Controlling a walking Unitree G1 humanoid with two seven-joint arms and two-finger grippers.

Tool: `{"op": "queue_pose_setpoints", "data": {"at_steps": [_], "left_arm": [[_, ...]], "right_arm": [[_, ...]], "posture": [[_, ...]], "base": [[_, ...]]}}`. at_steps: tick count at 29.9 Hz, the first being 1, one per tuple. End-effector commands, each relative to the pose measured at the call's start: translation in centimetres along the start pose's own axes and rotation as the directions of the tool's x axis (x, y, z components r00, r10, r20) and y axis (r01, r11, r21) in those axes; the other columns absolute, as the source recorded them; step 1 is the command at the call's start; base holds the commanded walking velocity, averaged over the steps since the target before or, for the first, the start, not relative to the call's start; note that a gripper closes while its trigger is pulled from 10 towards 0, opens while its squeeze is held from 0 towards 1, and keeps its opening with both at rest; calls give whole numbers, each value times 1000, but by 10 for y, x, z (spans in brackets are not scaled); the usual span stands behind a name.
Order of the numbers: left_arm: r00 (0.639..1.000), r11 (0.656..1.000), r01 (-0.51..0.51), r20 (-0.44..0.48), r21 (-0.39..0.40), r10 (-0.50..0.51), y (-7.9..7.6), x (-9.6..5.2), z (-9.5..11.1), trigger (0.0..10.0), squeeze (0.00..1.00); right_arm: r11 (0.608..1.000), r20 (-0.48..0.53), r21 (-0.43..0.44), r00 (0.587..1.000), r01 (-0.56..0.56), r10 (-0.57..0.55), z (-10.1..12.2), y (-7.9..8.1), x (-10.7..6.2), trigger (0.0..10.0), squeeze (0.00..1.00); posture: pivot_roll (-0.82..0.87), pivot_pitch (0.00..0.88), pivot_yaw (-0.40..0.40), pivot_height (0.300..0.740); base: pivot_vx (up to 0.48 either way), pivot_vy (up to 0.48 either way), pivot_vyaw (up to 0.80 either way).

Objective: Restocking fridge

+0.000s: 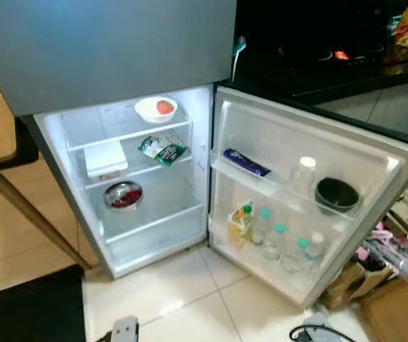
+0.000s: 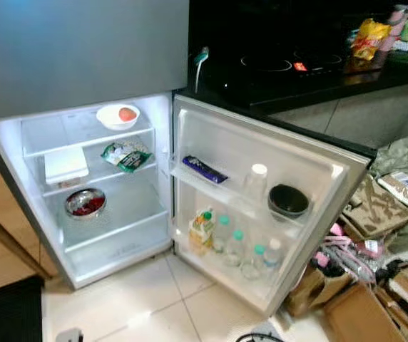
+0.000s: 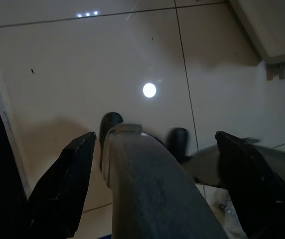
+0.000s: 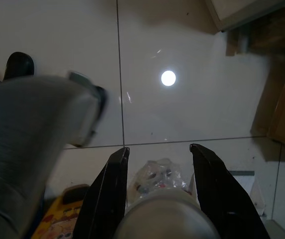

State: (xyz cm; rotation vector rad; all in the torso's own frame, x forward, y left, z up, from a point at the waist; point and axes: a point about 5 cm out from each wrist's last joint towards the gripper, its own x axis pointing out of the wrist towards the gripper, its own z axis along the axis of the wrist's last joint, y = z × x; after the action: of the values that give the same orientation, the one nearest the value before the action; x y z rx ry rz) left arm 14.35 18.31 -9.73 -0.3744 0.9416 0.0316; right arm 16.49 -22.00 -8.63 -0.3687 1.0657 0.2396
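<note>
Fridge [image 1: 154, 235] open before you, juice carton [image 1: 241, 222] label unreadable, left gripper [image 3: 155, 164] spread wide, empty, right gripper closed around a pale, rounded object, above floor tiles [image 4: 182, 109].

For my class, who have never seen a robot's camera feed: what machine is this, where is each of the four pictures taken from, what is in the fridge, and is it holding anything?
A walking humanoid robot took these. Two pictures come from its head, facing the open silver fridge. Shelves hold a white bowl with an orange fruit, a green packet and a steel bowl of red food. The door holds clear bottles and a black bowl. Two come from wrist cameras pointing at the tiled floor. The left gripper is open, gripping nothing; the right gripper is holding a pale, rounded object.
</note>
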Motion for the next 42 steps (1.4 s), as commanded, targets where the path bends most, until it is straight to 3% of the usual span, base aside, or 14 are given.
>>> {"op": "queue_pose_setpoints", "data": {"at_steps": [1,14,37,42], "left_arm": [[1000,1000,-14,-27,-7,14,3,-2,-6,10000,0],[1000,1000,16,-12,-21,-16,0,-1,-3,10000,0],[1000,1000,19,-13,-15,-19,1,-1,-2,10000,0],[1000,1000,22,-14,-19,-23,1,-1,-3,10000,0]], "right_arm": [[1000,2,8,1000,10,-10,0,-3,-1,10000,0],[1000,3,4,1000,-2,2,0,0,0,10000,0],[1000,1,10,1000,-18,18,-1,5,1,10000,0],[1000,1,12,1000,-19,19,-1,5,0,10000,0]], "posture": [[-102,0,-23,740],[-100,0,-20,740],[-99,0,-12,740],[-99,0,-12,740]], "base": [[0,-469,0],[0,-36,0],[360,0,0],[0,0,0]]}}
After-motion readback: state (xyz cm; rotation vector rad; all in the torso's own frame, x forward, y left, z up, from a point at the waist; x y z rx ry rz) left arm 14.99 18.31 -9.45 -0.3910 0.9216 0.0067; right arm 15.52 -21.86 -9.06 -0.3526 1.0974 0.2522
